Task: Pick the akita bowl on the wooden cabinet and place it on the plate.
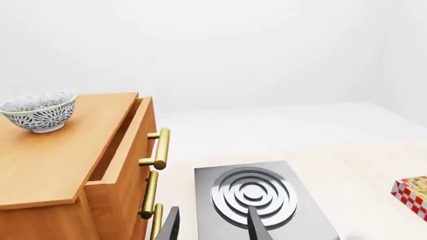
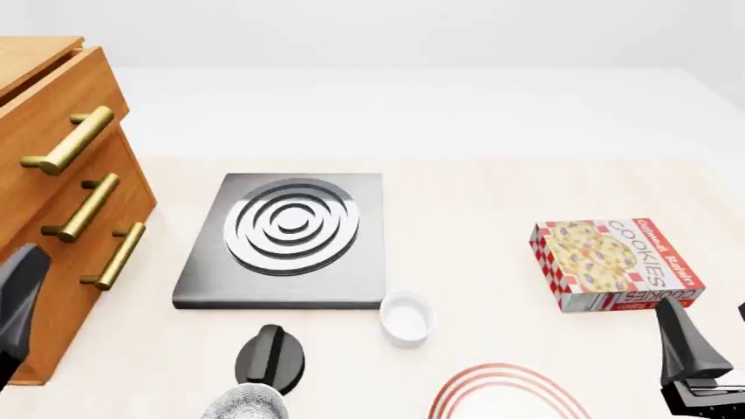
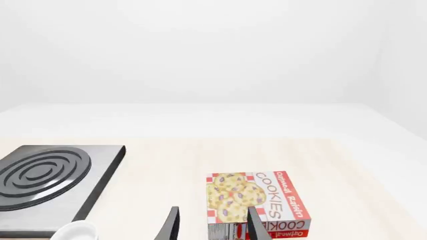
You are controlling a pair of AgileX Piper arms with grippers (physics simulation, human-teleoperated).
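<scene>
Akita bowl: upright on top of the wooden cabinet, toward its far back corner in the left wrist view; untouched, nothing near it.
Second speckled bowl: at the near edge of the front view, only its rim showing, just beside a black round lid or knob.
Wooden cabinet: at the counter's left, top drawer pulled slightly out, brass bar handles stacked down its front.
Plate: at the near edge of the counter, only its red-ringed far rim in view; empty as far as visible.
Burner: grey square with silver rings, between cabinet and cookie box.
White ramekin: just beside the burner's near right corner.
Cookie box: lying flat on the right, well apart from the burner.
Left gripper: jaws spread, holding nothing, beside the cabinet front and pointed toward the burner.
Right gripper: jaws spread, holding nothing, just short of the cookie box.
</scene>
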